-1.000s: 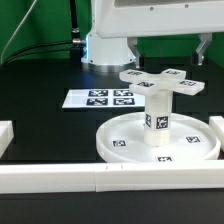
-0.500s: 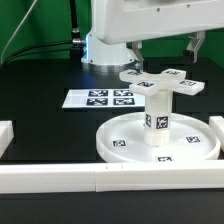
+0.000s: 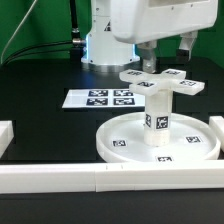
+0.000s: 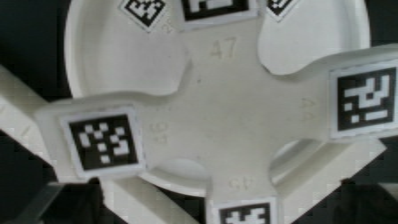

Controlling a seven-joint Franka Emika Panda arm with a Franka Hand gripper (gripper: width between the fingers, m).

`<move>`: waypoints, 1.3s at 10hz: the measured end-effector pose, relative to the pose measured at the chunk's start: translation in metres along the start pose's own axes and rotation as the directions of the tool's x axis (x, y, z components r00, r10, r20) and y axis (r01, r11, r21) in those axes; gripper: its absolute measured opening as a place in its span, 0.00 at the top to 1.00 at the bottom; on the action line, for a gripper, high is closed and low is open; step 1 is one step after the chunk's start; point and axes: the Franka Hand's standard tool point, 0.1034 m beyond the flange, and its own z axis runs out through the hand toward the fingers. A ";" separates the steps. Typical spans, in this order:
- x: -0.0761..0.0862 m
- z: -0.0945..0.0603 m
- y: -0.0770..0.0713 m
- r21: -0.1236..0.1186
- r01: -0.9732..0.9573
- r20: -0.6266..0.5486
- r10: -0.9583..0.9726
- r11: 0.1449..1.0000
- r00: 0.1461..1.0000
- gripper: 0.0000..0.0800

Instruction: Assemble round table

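Note:
The large round disc [image 3: 120, 141] lies flat on the black table. The short thick post [image 3: 158, 120] stands upright on its middle. The cross-shaped piece [image 3: 165, 82] sits on top of the post. My gripper [image 3: 167, 52] hangs just above the cross-shaped piece with its jaws open and empty, one dark finger [image 3: 149, 57] on each side. In the wrist view the cross-shaped piece [image 4: 214, 120] fills the picture, with the disc [image 4: 125, 50] behind it. The fingers do not show clearly there.
The marker board [image 3: 100, 99] lies on the table at the exterior view's left of the disc. Long white border rails run along the front [image 3: 60, 180], the left [image 3: 5, 135] and the right [image 3: 217, 125]. The robot base [image 3: 100, 45] stands behind.
The hand has turned above the cross-shaped piece. Its two fingers now show closer together. The table parts have not moved.

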 end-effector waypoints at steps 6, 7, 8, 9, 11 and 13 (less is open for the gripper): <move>-0.006 0.001 0.004 -0.016 0.307 0.001 -0.307 0.951 0.952 0.19; -0.005 0.001 0.005 -0.035 0.408 0.011 -0.407 0.913 0.913 0.19; -0.004 0.002 0.003 -0.052 0.489 0.020 -0.489 0.871 0.872 0.19; -0.005 0.004 -0.002 -0.054 0.546 0.023 -0.546 0.836 0.837 0.19; -0.011 0.007 -0.004 -0.035 0.660 0.048 -0.658 0.751 0.752 0.19; -0.015 0.011 -0.006 -0.022 0.732 0.055 -0.730 0.681 0.681 0.19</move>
